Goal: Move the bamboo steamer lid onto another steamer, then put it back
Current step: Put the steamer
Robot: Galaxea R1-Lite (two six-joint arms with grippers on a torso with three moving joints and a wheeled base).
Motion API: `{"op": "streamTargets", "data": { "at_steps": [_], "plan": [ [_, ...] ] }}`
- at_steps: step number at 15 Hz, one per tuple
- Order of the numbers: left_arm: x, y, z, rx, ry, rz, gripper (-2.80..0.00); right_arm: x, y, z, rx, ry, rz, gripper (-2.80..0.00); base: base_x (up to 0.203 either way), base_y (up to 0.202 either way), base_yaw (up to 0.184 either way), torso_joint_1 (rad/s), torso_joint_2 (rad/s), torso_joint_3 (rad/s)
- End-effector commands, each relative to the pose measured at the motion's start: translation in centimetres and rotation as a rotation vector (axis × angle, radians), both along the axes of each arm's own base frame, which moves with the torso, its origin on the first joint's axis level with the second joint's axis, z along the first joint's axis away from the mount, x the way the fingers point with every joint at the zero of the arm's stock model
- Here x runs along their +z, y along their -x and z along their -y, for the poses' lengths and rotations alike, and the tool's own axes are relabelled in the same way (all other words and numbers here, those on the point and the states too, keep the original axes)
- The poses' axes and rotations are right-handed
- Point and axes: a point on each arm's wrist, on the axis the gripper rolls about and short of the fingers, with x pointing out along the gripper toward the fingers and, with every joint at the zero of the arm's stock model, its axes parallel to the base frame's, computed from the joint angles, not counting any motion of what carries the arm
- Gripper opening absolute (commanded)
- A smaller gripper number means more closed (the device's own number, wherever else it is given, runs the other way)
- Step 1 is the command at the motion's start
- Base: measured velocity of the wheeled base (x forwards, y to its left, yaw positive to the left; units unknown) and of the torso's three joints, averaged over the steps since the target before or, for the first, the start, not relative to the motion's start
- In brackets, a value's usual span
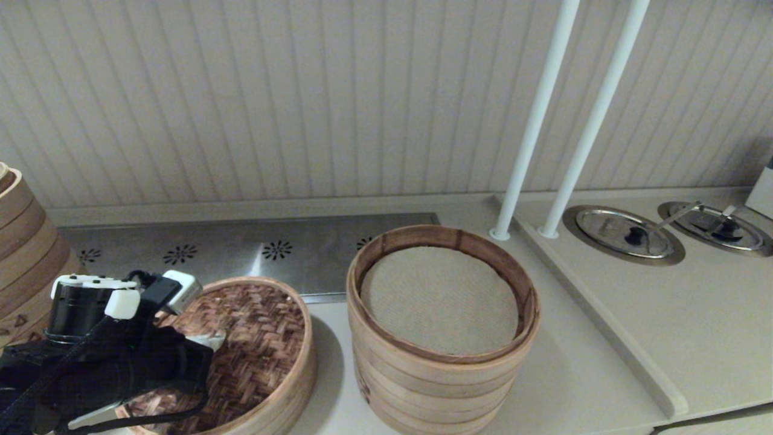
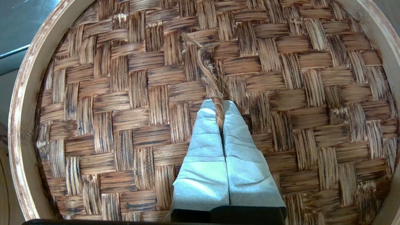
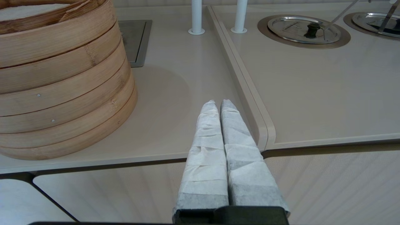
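Left arm reached in from the near left of the head view, wrist angled down over the bamboo steamer lid (image 1: 253, 338). Left claw (image 2: 220, 107) had its cloth-wrapped fingers (image 2: 203, 150) pressed together, clamped on the string loop (image 2: 209, 78) at the centre of the woven top. The lid sat at the near left of the table (image 1: 580, 374), resting on its own pale bamboo rim. Beside it, to the right, stood a tall multi-tier steamer (image 1: 441, 362), cloth-lined and uncovered. Right claw (image 3: 218, 103) hung off the table's front edge, fingers together, holding nothing.
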Motion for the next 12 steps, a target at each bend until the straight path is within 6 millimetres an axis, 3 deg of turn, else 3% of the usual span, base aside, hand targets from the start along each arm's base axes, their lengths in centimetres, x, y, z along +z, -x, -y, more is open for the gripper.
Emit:
{"op": "streamTargets", "data": {
  "at_steps": [1, 5, 6, 7, 10, 12],
  "plan": [
    [-0.2, -0.1, 0.0, 0.002, -0.001, -0.006, -2.80, -0.1, 0.0, 0.0, 0.000, 0.000, -0.005, -2.80, 0.000, 0.000, 0.000, 0.000, 0.00, 0.000],
    [-0.3, -0.4, 0.0, 0.009, 0.001, -0.017, -2.80, -0.1, 0.0, 0.0, 0.000, 0.000, -0.005, -2.80, 0.000, 0.000, 0.000, 0.000, 0.00, 0.000],
    [-0.4, -0.5, 0.0, 0.009, 0.001, -0.015, -0.38, -0.1, 0.0, 0.0, 0.000, 0.000, -0.005, -2.80, 0.000, 0.000, 0.000, 0.000, 0.00, 0.000],
    [-0.2, -0.6, 0.1, 0.008, 0.004, -0.008, 0.00, -0.1, 0.0, 0.0, 0.000, 0.000, -0.004, -2.80, 0.000, 0.000, 0.000, 0.000, 0.00, 0.000],
    [1.1, -0.9, 0.2, 0.017, 0.045, 0.057, 0.00, -0.1, 0.0, 0.0, 0.000, 0.000, -0.005, -2.80, 0.000, 0.000, 0.000, 0.000, 0.00, 0.000],
    [2.9, -1.1, 0.2, 0.021, 0.090, 0.140, 0.00, -0.1, 0.0, 0.0, 0.000, 0.000, -0.004, -2.80, 0.000, 0.000, 0.000, 0.000, 0.00, 0.000]
  ]
}}
